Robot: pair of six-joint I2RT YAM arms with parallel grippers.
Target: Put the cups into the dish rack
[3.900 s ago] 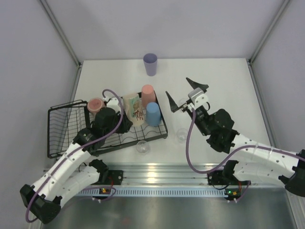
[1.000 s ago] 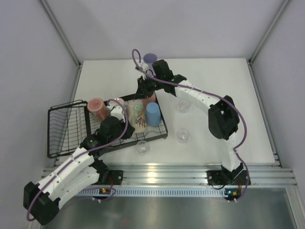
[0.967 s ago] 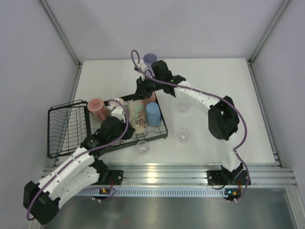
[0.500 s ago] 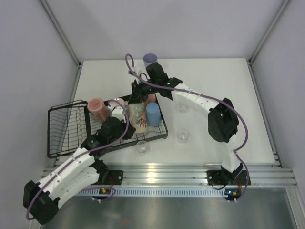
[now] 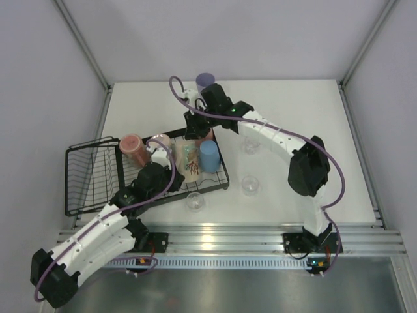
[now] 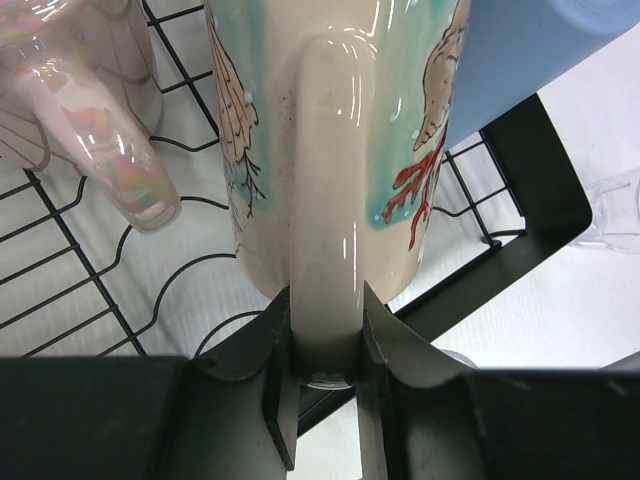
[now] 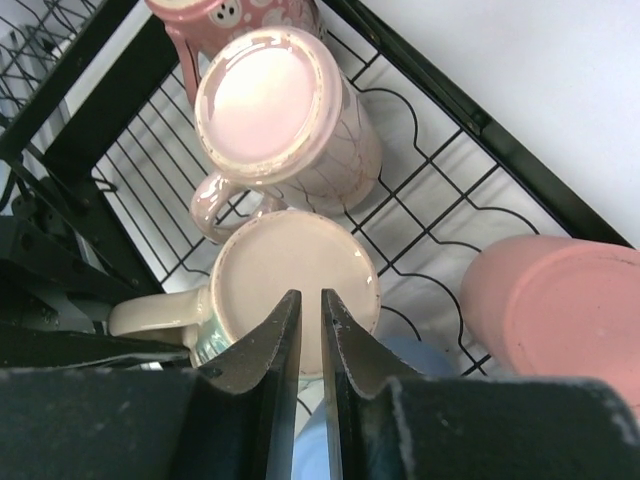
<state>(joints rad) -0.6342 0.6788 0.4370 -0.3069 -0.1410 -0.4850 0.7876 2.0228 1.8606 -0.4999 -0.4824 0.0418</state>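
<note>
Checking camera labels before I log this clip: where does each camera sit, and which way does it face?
Top external: fixed high behind the bases, looking down at the table; both arms reach over the dish rack.
Left wrist: low, facing along the rack; left gripper clamps the cream mug by its handle.
Right wrist: above the rack, looking down; right gripper, nearly closed, hangs over that mug's base.
Shared: both wrist views show the cream mug and pink mug.
</note>
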